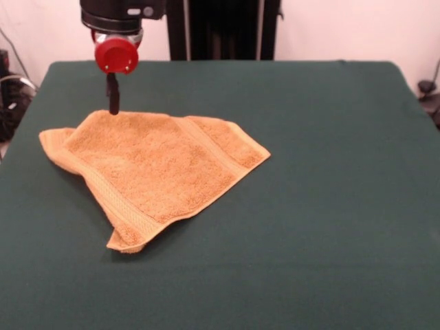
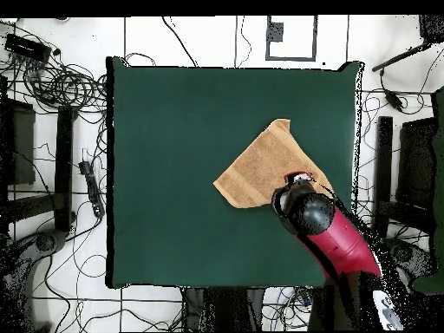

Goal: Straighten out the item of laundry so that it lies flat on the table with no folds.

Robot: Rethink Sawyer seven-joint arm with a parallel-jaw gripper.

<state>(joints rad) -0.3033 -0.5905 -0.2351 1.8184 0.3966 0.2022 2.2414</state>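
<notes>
The golden-orange towel [image 1: 158, 168] lies crumpled on the left half of the green table [image 1: 330, 206]. It is folded over itself into a rough triangle, with a border band running diagonally across it and a flap at its near corner. My gripper [image 1: 113, 108] hangs from the red wrist, and its black fingers look closed together. Its tip is at the towel's far edge, and it is not pinching the cloth. In the overhead view the towel [image 2: 260, 169] is right of centre on the table [image 2: 173, 130]. The red arm [image 2: 329, 230] covers its near corner and the gripper is visible over the towel.
The black robot pedestal [image 1: 223, 27] stands behind the table's far edge. Cables and equipment [image 2: 61, 87] lie on the floor around the table. Green cloth stretches to the right of the towel in the front view.
</notes>
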